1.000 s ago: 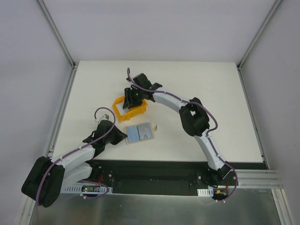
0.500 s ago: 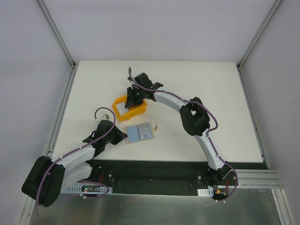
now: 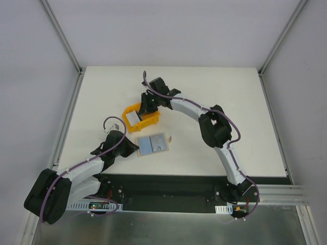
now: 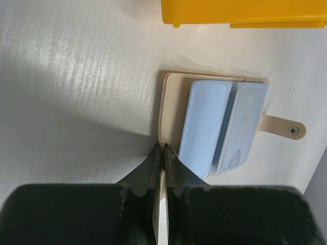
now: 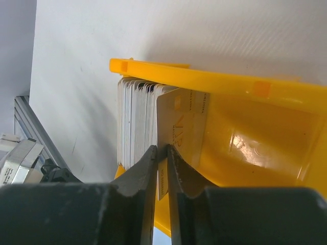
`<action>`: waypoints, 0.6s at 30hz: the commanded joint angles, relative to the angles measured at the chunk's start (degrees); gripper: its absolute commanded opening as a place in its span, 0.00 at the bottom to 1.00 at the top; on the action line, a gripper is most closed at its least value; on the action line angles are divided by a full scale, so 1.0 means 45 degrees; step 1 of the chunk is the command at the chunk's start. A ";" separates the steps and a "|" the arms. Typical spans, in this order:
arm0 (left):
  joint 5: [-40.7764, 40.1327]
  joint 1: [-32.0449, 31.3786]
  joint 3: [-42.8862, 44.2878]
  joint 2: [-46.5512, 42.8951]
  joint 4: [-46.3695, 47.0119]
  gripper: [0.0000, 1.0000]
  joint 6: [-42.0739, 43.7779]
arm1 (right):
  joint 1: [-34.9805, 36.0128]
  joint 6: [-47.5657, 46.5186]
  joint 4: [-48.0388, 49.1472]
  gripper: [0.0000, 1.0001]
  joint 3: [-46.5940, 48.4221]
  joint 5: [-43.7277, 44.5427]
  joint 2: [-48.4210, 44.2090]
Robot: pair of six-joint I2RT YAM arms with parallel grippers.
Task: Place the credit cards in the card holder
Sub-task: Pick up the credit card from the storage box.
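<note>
The beige card holder lies open on the table with pale blue pockets and a snap tab. My left gripper is shut on the holder's near beige edge; it shows in the top view at the holder's left. A stack of credit cards stands on edge in the yellow bin. My right gripper is shut on one card from that stack, at the bin in the top view.
The yellow bin sits just behind the card holder, its wall at the top of the left wrist view. The right arm arches over the table's middle. Metal frame rails border the white table.
The right gripper has moved a little right and back over the bin, uncovering the card stack at the bin's left end. The left arm and the card holder have not moved.
</note>
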 commanded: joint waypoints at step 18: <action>0.0128 0.0168 -0.0048 0.0310 -0.0672 0.00 0.0360 | 0.0077 0.0141 -0.0749 0.17 0.0589 0.1056 -0.0015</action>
